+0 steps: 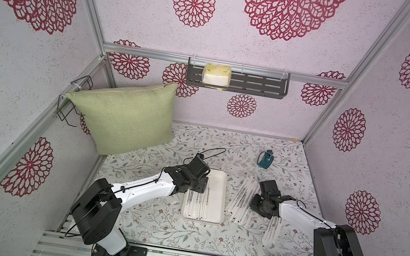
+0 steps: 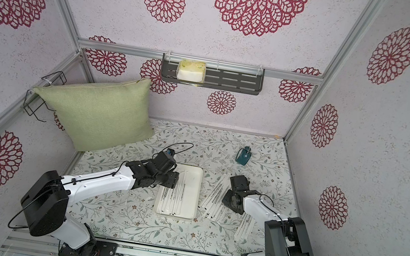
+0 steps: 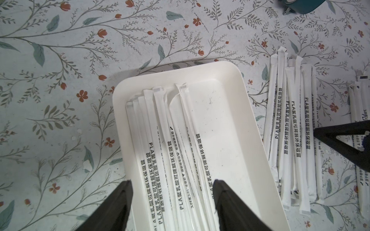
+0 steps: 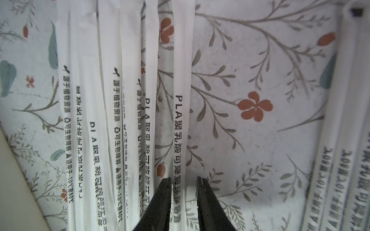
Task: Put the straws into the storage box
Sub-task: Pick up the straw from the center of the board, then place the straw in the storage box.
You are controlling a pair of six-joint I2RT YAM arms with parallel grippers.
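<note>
Nearest, R side: small bunch of straws (image 1: 271, 231), flat on floral mat (image 1: 155, 224), apart from the rest.

Next, centre: storage box (image 1: 216, 200), long axis running near-to-far. Boxed stack (image 3: 170, 150) of wrapped straws along its L side, R side of floor bare.

Over box's far-L part: L gripper (image 3: 172, 182), jaws wide, nothing pinched, pointing down at boxed stack.

Just R of box: loose fan (image 1: 241, 198) of more straws on mat, lying at a slant to box, far ends leaning R, not touching it.

Over that fan: R gripper (image 4: 183, 179), jaws narrow, straddling one straw w/ "PLA" print at fan's edge. One finger right against wrapper, sliver of gap by the other. Can't tell if actually clamped.

Further back, R: small teal object (image 1: 265, 159) on mat, well apart from straws.

Far L: green pillow (image 1: 123, 115), leaning into corner.

Far wall: dark slotted shelf (image 1: 261, 84) w/ yellow-white pack (image 1: 216, 78) in its L part.
</note>
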